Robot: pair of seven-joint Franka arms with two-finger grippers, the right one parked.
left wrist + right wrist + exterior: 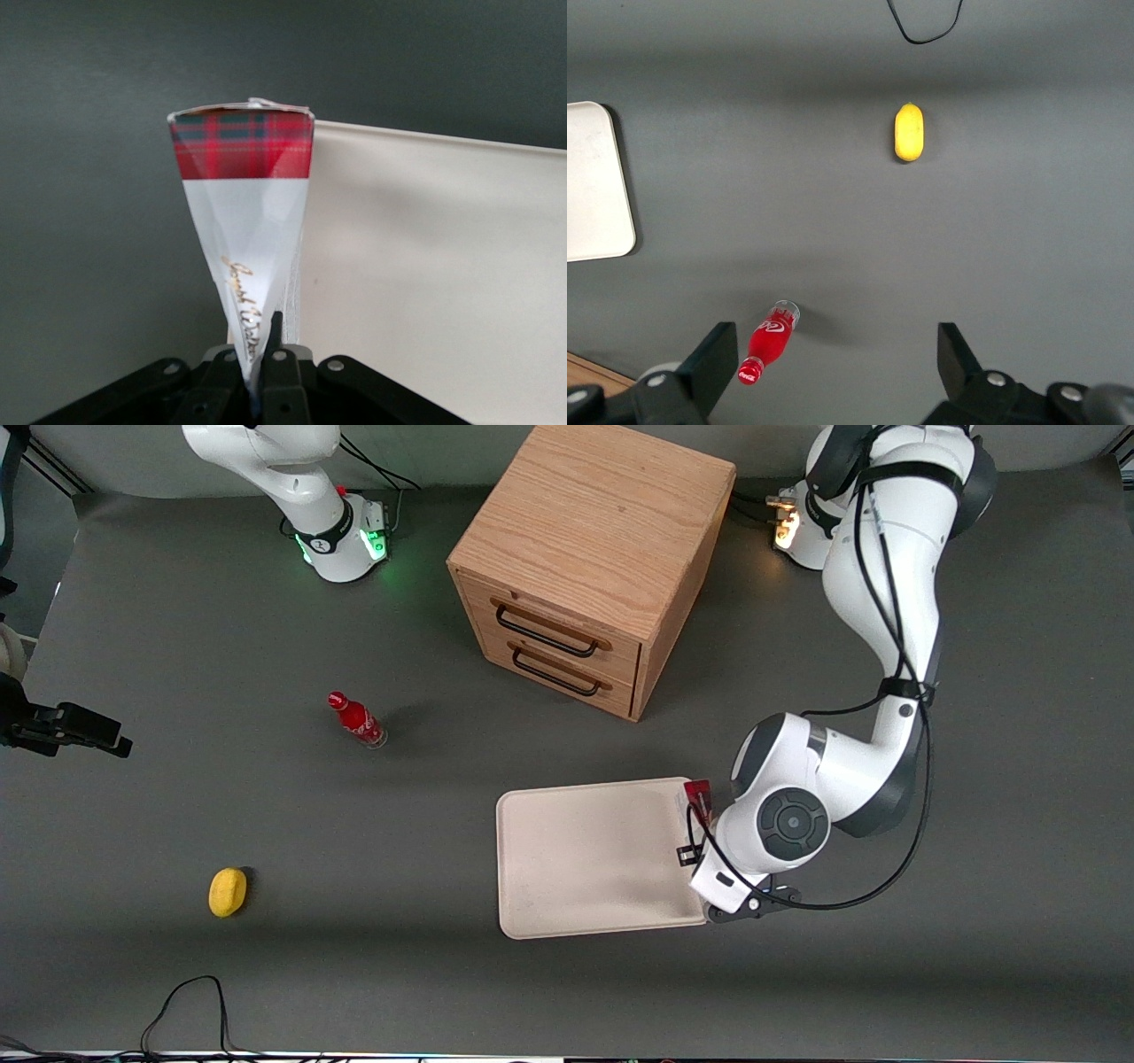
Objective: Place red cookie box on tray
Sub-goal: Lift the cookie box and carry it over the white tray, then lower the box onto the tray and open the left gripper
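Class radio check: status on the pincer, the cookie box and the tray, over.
Pincer shut on red cookie box, at tray edge. Box not yet down. Tray bare.

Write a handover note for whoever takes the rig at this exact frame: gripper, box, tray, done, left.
Gripper: shut on the red cookie box, held on edge at the rim of the tray, on the side toward the working arm.
Box: lifted, its tartan end pointing away from the wrist, partly over the tray's edge.
Tray: bare, nearer the front camera than the wooden two-drawer cabinet.
Done: box picked up and brought to the tray.
Left: move it over the tray, lower it, release.
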